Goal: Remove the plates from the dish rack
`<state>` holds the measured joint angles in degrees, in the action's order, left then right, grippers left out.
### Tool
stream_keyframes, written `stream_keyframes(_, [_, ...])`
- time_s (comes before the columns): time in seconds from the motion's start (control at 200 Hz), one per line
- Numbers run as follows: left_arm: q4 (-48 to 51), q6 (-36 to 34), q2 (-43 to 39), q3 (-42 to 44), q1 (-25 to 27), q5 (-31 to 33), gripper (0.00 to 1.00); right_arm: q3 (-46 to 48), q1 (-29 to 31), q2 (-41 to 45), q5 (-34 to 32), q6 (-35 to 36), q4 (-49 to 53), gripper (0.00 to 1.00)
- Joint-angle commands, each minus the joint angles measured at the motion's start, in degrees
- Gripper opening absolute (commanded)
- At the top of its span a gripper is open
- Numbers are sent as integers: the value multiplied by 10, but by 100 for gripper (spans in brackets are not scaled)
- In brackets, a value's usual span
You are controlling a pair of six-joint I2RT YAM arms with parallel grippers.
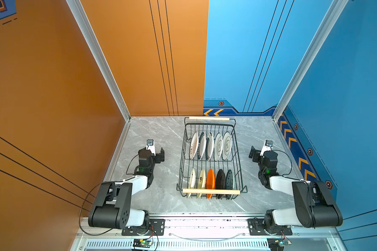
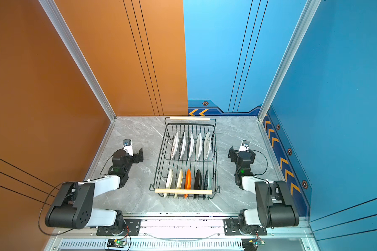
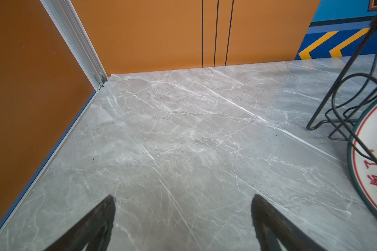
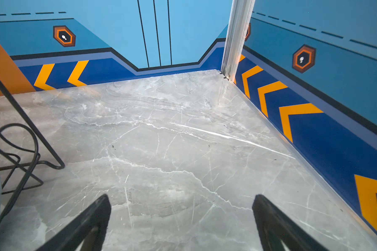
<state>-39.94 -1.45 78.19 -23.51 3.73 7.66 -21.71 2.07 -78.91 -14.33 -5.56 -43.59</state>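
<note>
The black wire dish rack (image 1: 211, 191) (image 2: 183, 191) stands mid-table with pale wooden handles at its near and far ends. Several larger white plates (image 1: 218, 146) stand on edge in its far row. The near row holds smaller ones: cream (image 1: 192, 181), orange (image 1: 210, 182), black (image 1: 220, 181) and teal-patterned (image 1: 229, 180). My left gripper (image 1: 159, 155) (image 3: 183, 196) hovers open and empty left of the rack. My right gripper (image 1: 254, 155) (image 4: 182, 195) hovers open and empty to its right. In the left wrist view, a white plate (image 3: 374, 152) with red characters shows behind rack wire (image 3: 327, 108).
Grey marble tabletop (image 1: 161, 134) lies on both sides of the rack. An orange wall (image 1: 52, 108) closes off the left side and a blue wall (image 1: 335, 108) the right. Aluminium corner posts (image 1: 126, 115) stand at the back corners.
</note>
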Motion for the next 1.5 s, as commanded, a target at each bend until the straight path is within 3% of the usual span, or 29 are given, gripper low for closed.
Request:
stream_keyframes(0.0, [102,26,-37,-29,3,5,98,-36,-3,33,-23,-25,107,100])
stream_keyframes(0.25, [295,117,-167,-61,2,10,98,-115,-17,103,14,-90,312,100])
stream_keyframes(0.35, [387,146,-216,-83,4,-18,98,-157,-26,122,42,-136,404,100])
stream_keyframes(0.516, [484,203,-267,-109,21,-41,98,-265,-39,113,142,-184,588,100])
stream_keyframes(0.676, [582,268,-263,-155,36,-90,98,-351,-29,85,254,-195,721,100])
stream_keyframes(0.971, [629,328,-241,-220,93,-191,98,-375,47,96,365,-216,736,100])
stream_keyframes(1.131, [631,332,-218,-231,122,-181,98,-373,84,91,371,-227,728,100])
stream_keyframes(1.492, [611,326,-159,-242,144,-179,98,-359,98,68,385,-249,698,100])
